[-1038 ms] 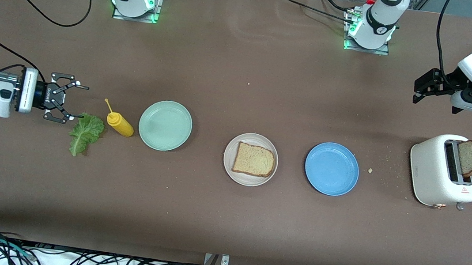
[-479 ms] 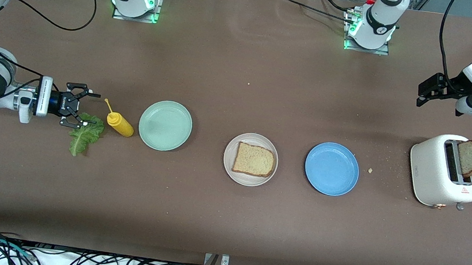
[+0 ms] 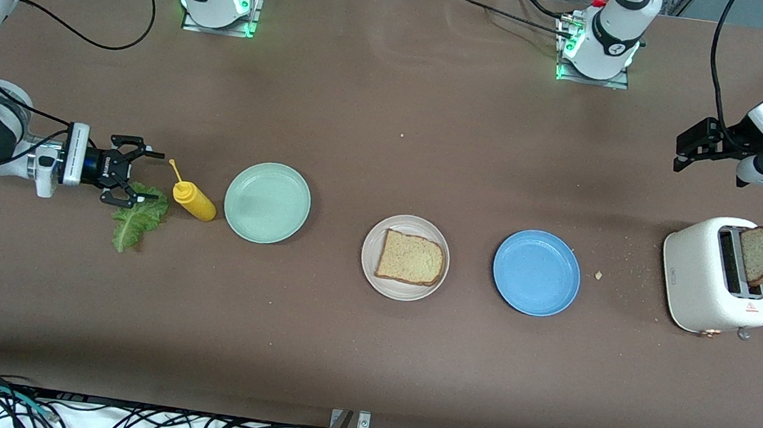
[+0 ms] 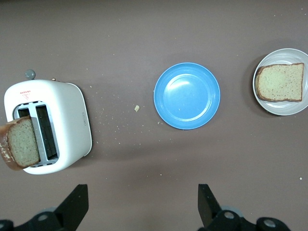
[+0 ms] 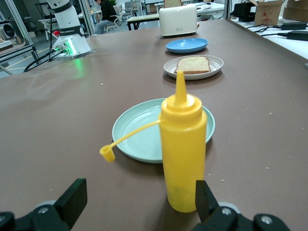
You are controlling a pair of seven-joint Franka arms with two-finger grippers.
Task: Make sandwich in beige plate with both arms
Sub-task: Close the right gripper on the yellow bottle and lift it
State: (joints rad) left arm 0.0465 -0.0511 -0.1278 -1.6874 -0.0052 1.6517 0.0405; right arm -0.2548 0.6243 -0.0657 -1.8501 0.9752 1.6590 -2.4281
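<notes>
Now both end effectors point(image 3: 140, 178) point(image 3: 680, 153) open; bread slice point(image 3: 410, 258) flat on beige plate point(image 3: 401, 291), crust twd front cam.

I see a brown surface point(image 3: 365, 356). On it lie a lettuce leaf point(image 3: 133, 218), yellow bottle point(image 3: 194, 200), green plate point(image 3: 267, 202), beige plate point(image 3: 370, 270), blue plate point(image 3: 536, 272), and white toaster point(image 3: 697, 279).

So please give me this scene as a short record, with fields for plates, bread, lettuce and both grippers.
beige plate: holds one bread slice
second bread slice: standing in the toaster
lettuce leaf: on the table, beside the mustard bottle
mint plate: empty
blue plate: empty
right gripper: fingers open, low at the lettuce
left gripper: open, raised near the toaster
</notes>
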